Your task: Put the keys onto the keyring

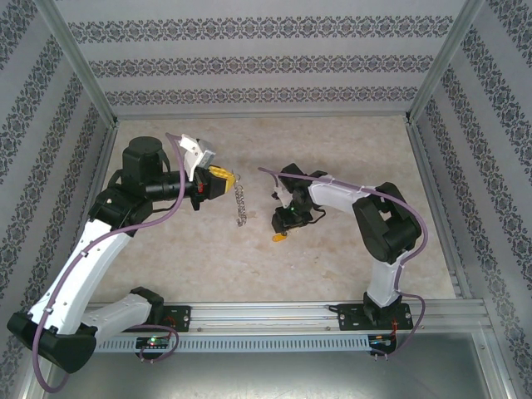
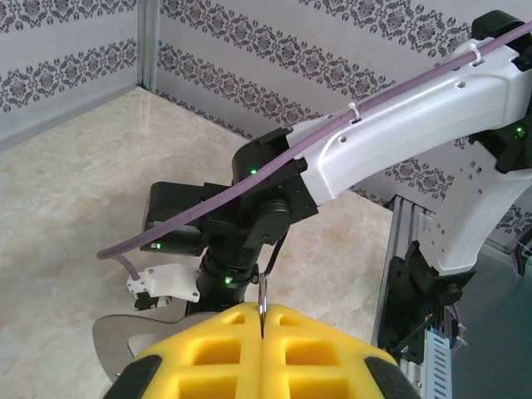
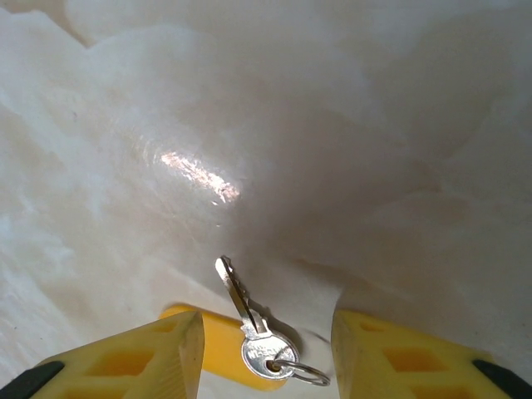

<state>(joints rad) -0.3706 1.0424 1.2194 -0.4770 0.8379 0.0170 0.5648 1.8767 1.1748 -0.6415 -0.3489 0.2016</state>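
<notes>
My left gripper (image 1: 223,179) is shut on the keyring (image 2: 263,301), a thin metal loop that stands edge-on between its yellow fingers (image 2: 208,349). A metal chain (image 1: 241,204) trails from it over the table toward the near side. My right gripper (image 3: 266,326) stands open low over the table, its fingers (image 3: 141,359) on either side of one silver key (image 3: 252,319). This key carries a small ring (image 3: 301,372) and lies across a yellow tag (image 3: 218,344). Neither finger touches the key. From above, the right gripper (image 1: 288,221) sits just right of the metal chain, with the tag (image 1: 279,237) at its near side.
The right arm (image 2: 399,141) reaches across in front of the left wrist camera. Patterned walls (image 1: 266,66) with metal posts close in the beige table (image 1: 332,274) on three sides. An aluminium rail (image 1: 283,316) runs along the near edge.
</notes>
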